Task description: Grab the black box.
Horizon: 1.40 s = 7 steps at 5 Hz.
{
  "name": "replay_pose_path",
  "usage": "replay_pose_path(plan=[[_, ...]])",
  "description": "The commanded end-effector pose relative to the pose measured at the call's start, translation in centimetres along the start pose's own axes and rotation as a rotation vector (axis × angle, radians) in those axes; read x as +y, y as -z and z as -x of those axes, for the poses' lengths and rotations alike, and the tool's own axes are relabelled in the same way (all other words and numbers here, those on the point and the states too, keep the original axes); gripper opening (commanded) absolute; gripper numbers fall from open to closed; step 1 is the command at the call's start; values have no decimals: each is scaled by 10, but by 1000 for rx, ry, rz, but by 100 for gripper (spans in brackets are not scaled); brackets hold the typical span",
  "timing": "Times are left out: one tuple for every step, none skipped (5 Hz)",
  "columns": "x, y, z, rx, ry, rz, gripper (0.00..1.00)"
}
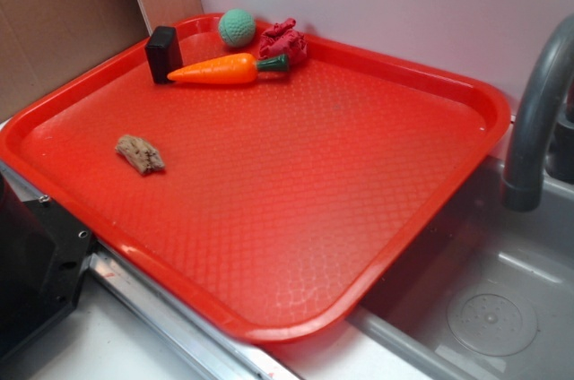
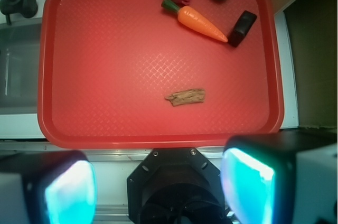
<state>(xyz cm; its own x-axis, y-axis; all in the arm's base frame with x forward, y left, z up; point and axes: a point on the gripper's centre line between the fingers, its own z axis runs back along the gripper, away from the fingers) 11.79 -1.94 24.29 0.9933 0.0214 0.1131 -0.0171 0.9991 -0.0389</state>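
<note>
The black box [image 1: 163, 54] stands in the far left corner of the red tray [image 1: 430, 210], right beside the tip of the orange toy carrot [image 1: 220, 69]. From the wrist view the black box [image 2: 242, 28] lies at the tray's upper right, touching the carrot [image 2: 199, 23]. My gripper [image 2: 158, 195] hangs high above the robot base, outside the tray's near rim [image 2: 158, 140], far from the box. Its two fingers stand wide apart with nothing between them. The exterior view does not show the gripper.
A green knitted ball [image 1: 237, 27] and a crumpled red cloth [image 1: 283, 39] sit by the carrot's leafy end. A brown wood-like scrap [image 1: 140, 154] lies at mid-left. A grey faucet [image 1: 538, 120] and sink basin [image 1: 484, 308] are to the right; the black robot base [image 2: 177, 187] is under the gripper.
</note>
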Motion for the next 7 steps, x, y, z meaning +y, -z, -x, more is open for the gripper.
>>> replay_pose_path(plan=[[0,0,0,0,0,0,100],[40,26,-30,-156,-240,-58,100],[65,41,-60,-235,-355,-146,100],[65,41,-60,-235,-355,-146,100],[65,41,-60,-235,-355,-146,100],[65,41,-60,-235,-355,-146,100],[65,41,-60,-235,-355,-146,100]])
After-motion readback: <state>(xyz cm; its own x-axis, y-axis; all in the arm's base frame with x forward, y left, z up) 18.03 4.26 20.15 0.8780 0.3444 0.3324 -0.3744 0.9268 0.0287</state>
